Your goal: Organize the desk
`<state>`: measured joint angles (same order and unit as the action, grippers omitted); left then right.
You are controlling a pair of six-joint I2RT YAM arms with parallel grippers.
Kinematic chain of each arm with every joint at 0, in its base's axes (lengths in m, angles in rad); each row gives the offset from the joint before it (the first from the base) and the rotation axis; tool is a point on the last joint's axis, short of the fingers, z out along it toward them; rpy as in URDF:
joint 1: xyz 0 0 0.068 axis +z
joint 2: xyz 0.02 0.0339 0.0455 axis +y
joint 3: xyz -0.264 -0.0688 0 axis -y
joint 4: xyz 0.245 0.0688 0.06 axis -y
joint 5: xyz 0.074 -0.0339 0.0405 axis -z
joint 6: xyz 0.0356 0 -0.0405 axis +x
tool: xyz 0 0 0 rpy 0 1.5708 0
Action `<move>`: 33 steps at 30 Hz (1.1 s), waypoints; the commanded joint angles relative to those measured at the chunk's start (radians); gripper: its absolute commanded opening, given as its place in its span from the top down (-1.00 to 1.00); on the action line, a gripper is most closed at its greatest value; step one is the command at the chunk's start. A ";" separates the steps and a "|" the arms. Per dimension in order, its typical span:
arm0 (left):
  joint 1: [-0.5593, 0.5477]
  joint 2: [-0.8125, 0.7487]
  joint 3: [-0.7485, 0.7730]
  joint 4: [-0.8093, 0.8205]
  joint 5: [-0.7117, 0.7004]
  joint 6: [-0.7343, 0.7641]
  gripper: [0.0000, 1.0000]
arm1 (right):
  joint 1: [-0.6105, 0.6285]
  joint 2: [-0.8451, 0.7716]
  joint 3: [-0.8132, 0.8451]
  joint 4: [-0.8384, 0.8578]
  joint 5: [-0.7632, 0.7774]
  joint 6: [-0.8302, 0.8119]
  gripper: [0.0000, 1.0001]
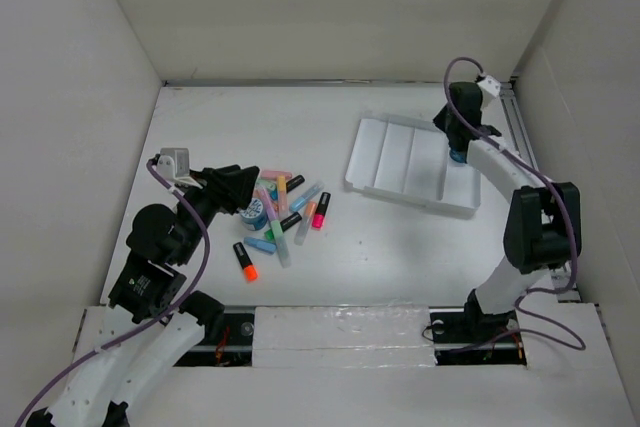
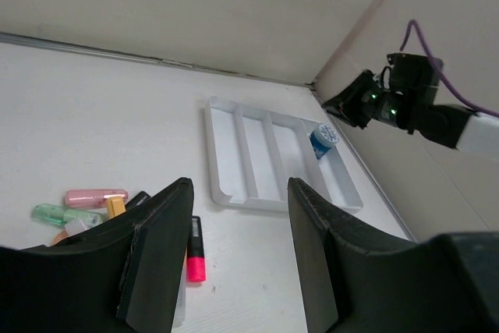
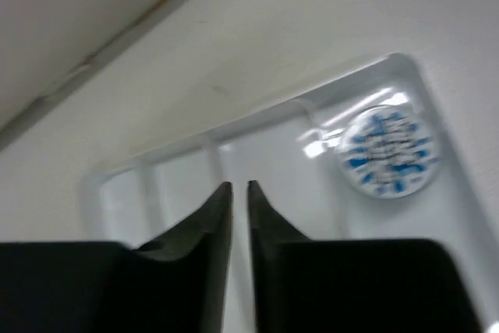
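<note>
1. The left gripper hovers half open and empty over the heap of markers on the desk — it looks to be waiting, not yet picking one up.
2. It must descend, straddle a single marker, then pinch.
3. The tray sits right of centre; a blue-and-white round pot lies in its rightmost compartment.
4. The right gripper hangs above it, fingers nearly together, grasping nothing — that delivery seems done.

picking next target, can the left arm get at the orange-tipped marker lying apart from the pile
Likely yes: the orange-tipped marker lies alone, nothing on it, near the open, empty left gripper.
</note>
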<state>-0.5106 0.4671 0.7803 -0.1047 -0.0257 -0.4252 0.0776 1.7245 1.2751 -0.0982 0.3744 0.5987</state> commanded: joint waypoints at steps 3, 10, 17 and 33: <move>-0.003 -0.008 0.054 -0.061 -0.181 -0.114 0.11 | 0.249 -0.170 -0.127 0.230 -0.222 -0.045 0.93; -0.003 -0.015 0.080 -0.130 -0.353 -0.164 0.86 | 0.725 -0.080 -0.096 0.404 -0.482 -0.279 -0.38; -0.003 -0.025 0.076 -0.133 -0.385 -0.181 0.60 | 0.954 0.157 0.059 0.344 -0.340 -0.362 -0.86; -0.003 -0.050 0.074 -0.132 -0.382 -0.176 -0.20 | 1.021 0.431 0.311 0.241 -0.134 -0.329 -0.80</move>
<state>-0.5106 0.4267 0.8200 -0.2550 -0.3977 -0.6010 1.0847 2.1384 1.5356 0.1341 0.1894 0.2588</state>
